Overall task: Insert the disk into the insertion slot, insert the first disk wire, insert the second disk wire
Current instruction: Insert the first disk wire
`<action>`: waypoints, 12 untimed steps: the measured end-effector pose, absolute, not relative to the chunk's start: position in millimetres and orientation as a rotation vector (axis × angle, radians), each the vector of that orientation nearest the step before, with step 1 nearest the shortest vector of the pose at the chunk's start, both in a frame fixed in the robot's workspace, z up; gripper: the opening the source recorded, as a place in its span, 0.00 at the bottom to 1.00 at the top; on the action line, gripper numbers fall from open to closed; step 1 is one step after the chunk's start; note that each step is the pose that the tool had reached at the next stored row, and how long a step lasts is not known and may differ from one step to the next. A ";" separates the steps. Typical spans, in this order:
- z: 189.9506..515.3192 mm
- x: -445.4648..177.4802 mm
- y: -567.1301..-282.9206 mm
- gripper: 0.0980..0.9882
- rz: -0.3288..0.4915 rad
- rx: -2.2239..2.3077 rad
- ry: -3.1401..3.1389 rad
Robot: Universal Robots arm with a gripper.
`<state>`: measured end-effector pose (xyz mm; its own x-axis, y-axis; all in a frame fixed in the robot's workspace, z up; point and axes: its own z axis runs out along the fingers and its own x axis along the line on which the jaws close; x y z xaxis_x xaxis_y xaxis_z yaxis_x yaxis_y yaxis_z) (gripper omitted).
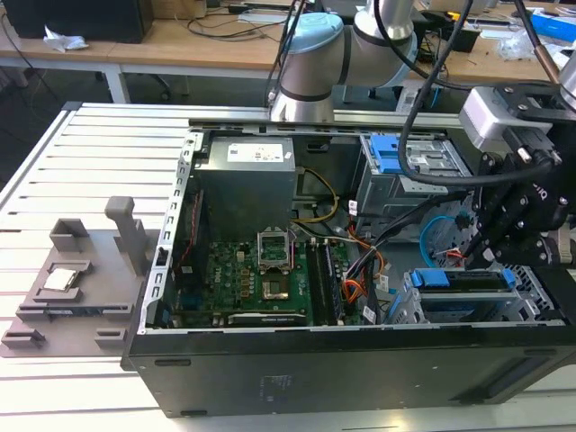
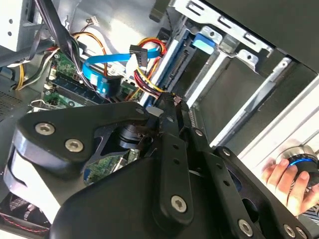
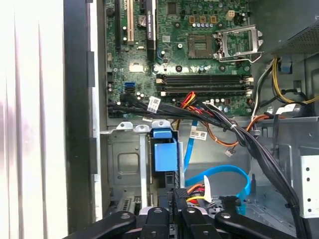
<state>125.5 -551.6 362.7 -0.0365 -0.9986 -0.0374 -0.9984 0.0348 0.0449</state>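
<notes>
The open case (image 1: 315, 369) lies on its side on the slatted table (image 1: 90, 153), with a grey fixture (image 1: 81, 279) beside it toward the table's edge at the exterior view's left. The slot (image 1: 409, 310) occupies the near corner of the case at the exterior view's right. The disk (image 1: 463, 281) sits inside the slot, its blue carrier level with the cage top. The gripper (image 1: 486, 243) hangs over the edge of the slot that faces the case interior, pointing down into the gap between the cage and the other drive cage. In the second wrist view the jaws stand narrow, tips nearly together, at the rear edge of the disk; they most likely clamp something. The first wire (image 2: 145, 82) fans out just beside the gripper tips (image 2: 168, 102). The second wire (image 2: 107, 59) loops above the bundle, and its dark plug sits in open space, apart from the disk. In the first wrist view both wires, red-orange (image 3: 195, 189) and light blue (image 3: 219, 174), lie just beside the gripper (image 3: 172, 209). A hand (image 2: 284, 177) rests on a round dark knob (image 2: 301, 162) outside the case.
</notes>
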 end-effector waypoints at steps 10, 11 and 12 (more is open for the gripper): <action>362.7 125.5 -573.5 0.07 -0.092 2.178 -2.257; 362.7 125.5 -576.3 0.07 -0.092 2.178 -2.257; 362.6 125.5 -577.7 0.07 -0.092 2.178 -2.257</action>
